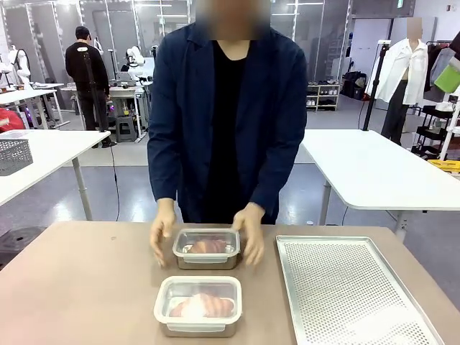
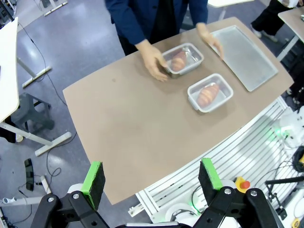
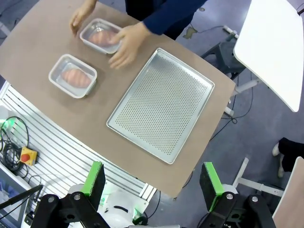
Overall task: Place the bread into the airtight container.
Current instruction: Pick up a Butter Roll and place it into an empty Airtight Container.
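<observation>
While the person's hands (image 1: 164, 231) cup the far lidded container (image 1: 207, 248), fingers spread | bread (image 1: 203, 305) sits sealed in both | we stay clear of those hands, grippers (image 3: 153, 179) agape high above.

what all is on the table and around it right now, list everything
airtight container: two, metal with clear lids, one near the robot's edge, one farther off between the person's hands
bread: one brown piece in each container, the other in the far one
perforated tray: one, silver, bare, on the robot's right side of the table
table: one, brown top
person's hands: two, one on each side of the far container
left gripper: green pads, open, high above the table
right gripper: green pads, open, high above the table
</observation>
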`<action>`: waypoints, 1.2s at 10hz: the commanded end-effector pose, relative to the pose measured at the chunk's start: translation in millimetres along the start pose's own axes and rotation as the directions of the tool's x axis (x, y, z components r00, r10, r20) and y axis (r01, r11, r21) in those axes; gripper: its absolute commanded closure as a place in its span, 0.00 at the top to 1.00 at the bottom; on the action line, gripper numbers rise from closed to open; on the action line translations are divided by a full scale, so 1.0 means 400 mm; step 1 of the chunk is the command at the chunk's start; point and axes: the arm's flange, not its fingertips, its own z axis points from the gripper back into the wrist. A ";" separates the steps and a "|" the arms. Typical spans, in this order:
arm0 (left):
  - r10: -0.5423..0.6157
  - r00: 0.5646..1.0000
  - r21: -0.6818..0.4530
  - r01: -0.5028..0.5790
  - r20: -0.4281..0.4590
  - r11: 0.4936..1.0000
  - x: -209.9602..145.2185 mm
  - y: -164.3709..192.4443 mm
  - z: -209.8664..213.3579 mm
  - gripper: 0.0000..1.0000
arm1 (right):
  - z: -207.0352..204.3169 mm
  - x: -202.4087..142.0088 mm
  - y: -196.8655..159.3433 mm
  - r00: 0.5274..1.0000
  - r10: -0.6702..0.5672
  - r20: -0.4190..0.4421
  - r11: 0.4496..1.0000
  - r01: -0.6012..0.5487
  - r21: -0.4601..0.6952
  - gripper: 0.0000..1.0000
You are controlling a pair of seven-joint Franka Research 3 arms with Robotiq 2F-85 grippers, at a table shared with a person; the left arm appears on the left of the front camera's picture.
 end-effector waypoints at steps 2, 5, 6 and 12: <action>-0.019 1.000 -0.008 0.019 -0.004 1.000 0.000 -0.005 0.010 1.00 | 0.000 0.003 -0.005 1.000 0.011 0.008 1.000 -0.011 -0.009 1.00; -0.019 1.000 -0.008 0.019 -0.004 1.000 0.000 -0.005 0.010 1.00 | 0.000 0.003 -0.005 1.000 0.011 0.008 1.000 -0.011 -0.009 1.00; -0.019 1.000 -0.008 0.019 -0.004 1.000 0.000 -0.005 0.010 1.00 | 0.000 0.003 -0.005 1.000 0.011 0.008 1.000 -0.011 -0.009 1.00; -0.019 1.000 -0.008 0.019 -0.004 1.000 0.000 -0.005 0.010 1.00 | 0.000 0.003 -0.005 1.000 0.011 0.008 1.000 -0.011 -0.009 1.00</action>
